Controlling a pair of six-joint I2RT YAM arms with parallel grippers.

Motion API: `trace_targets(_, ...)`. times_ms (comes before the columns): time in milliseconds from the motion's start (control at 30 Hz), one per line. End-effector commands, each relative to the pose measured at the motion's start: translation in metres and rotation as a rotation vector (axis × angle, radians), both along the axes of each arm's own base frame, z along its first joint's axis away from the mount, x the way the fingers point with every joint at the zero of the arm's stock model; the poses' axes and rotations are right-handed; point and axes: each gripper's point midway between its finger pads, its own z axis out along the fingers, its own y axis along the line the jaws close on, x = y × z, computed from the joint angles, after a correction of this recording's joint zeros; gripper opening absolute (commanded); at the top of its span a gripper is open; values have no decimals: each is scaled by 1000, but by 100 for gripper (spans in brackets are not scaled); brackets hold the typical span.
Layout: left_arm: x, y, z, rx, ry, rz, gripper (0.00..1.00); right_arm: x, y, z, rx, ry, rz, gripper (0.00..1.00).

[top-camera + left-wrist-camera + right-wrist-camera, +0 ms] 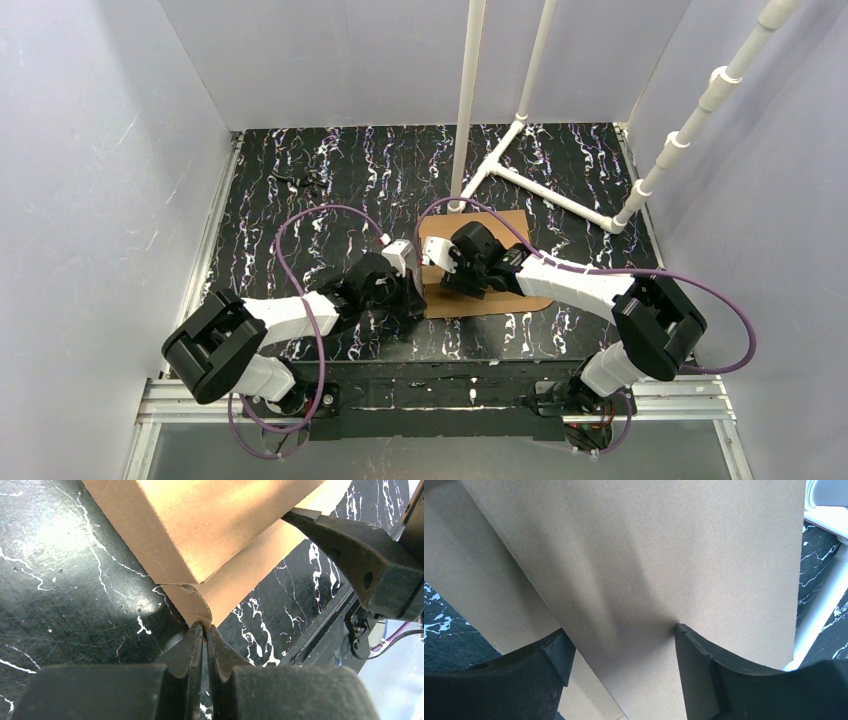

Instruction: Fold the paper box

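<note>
Here I am over the black, white-veined table [330,170], both arms reaching in toward the middle, and the paper box [505,225] is lying there just in front of the foot of the white pipe frame [467,100].

I'm holding my left gripper [204,627] low at the box's near left corner, fingers pressed together with only a dark sliver between them. In the left wrist view, a small curled tab [195,602] of brown cardboard is bending down from the corner and meeting my fingertips right at their ends. I can't tell whether the tab's edge is actually caught between them or only touching. Above the tab, a folded panel of the box [225,525] is standing up off the table, its crease running away from me.

My right gripper [623,632] is hanging over the box with its fingers well apart. Plain cardboard [649,555] is filling the view between and beyond them, one panel tilting over another. The tip of one finger [704,665] is touching that panel's surface; the other one is sitting beside it. From the left wrist I'm seeing one right finger [360,555] pointing at the raised panel's near edge.

From above, my left gripper [408,292] and right gripper [455,270] are sitting close together at the box's left end.
</note>
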Motion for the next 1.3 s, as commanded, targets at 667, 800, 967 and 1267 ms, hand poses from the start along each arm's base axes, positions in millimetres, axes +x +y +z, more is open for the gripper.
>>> trace_targets(667,14,-7,28,-73,24,93,0,-18,11,-13,37,107,20,77)
trace_targets(800,15,-10,32,-78,26,77,0,-18,11,-13,38,108,21,77)
trace_targets(967,21,-16,40,-90,33,78,0,-19,11,-13,39,110,22,77)
trace_targets(1267,34,-22,58,-105,61,119,0,-20,11,-12,44,114,26,77)
